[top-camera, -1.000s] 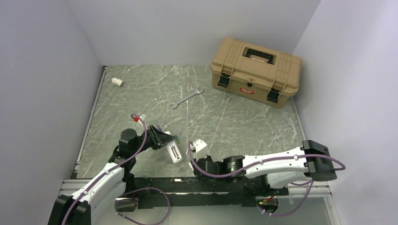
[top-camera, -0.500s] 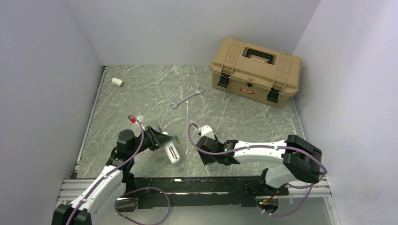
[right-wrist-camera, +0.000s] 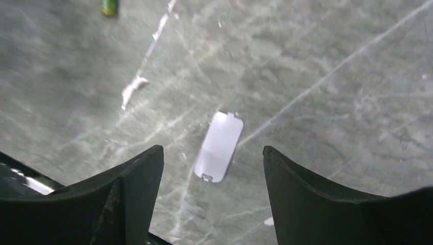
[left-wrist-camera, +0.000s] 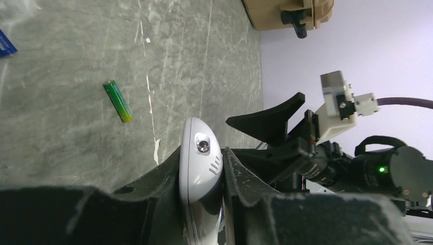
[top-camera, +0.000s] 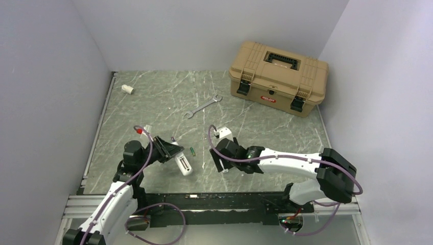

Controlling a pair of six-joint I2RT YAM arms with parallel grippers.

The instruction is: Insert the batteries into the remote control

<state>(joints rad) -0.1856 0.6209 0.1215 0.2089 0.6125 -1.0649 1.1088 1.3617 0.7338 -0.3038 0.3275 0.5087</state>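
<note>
Objects are lying spread over the grey veined table (top-camera: 153,97) in the top external view: one tan toolbox (top-camera: 278,76) is sitting at the far right corner, one metal wrench (top-camera: 202,106) is lying near the middle, and one short white tube stub (top-camera: 127,89) is resting by the far left edge. Nearer the arms, one green battery (top-camera: 192,151) is lying flat on the table between the two grippers, touching neither. The left gripper (top-camera: 175,154) is clamping one white remote control (top-camera: 183,165) by its end, the bar angling down toward the near edge, while the right gripper (top-camera: 219,162) is hovering just right of the battery. In the left wrist view, the closed fingers (left-wrist-camera: 163,173) are squeezing the remote from both sides and filling the lower frame; the green battery is lying beyond them on the left, the right arm is crowding in behind on the right, and a dark blue sliver (left-wrist-camera: 5,47) is being cut off by the left border, too little of it showing to identify. In the right wrist view, the jaws are standing wide apart and gripping nothing, one small white tab (right-wrist-camera: 219,147) is lying flat on the table below the gap, and the green battery is peeking in at the top edge.
</note>
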